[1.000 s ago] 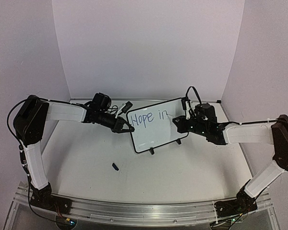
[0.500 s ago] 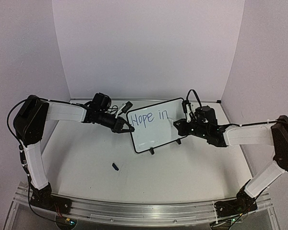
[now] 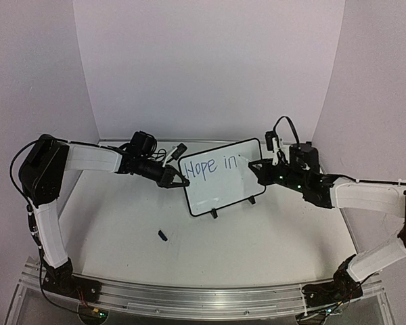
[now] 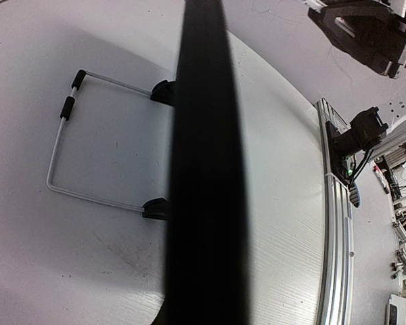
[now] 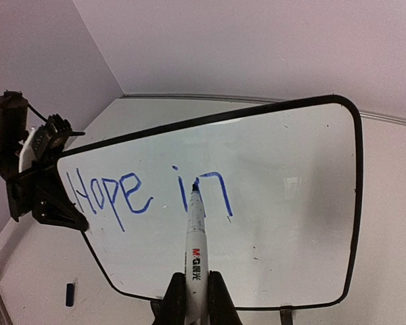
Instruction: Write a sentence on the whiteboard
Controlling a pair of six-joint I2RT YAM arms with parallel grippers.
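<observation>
The whiteboard (image 3: 223,193) stands tilted at the table's middle back, with blue "Hope in" (image 3: 213,166) on its top line. My left gripper (image 3: 178,181) is shut on the board's left edge. In the left wrist view the black frame (image 4: 206,169) runs edge-on through the middle and hides my fingers. My right gripper (image 5: 195,288) is shut on a white marker (image 5: 196,237). The marker's blue tip sits over the "n" of the writing (image 5: 142,193) on the board (image 5: 291,203). I cannot tell whether the tip touches. In the top view the right gripper (image 3: 257,169) is at the board's right side.
A small dark marker cap (image 3: 162,235) lies on the table in front of the board, also in the right wrist view (image 5: 70,294). The board's wire stand (image 4: 61,149) rests behind it. An aluminium rail (image 3: 203,298) runs along the near edge. Walls close in the back and sides.
My right arm has drawn back to the right and risen a little, taking the marker with it. The left gripper and the board have not moved. The writing still reads "Hope in".
</observation>
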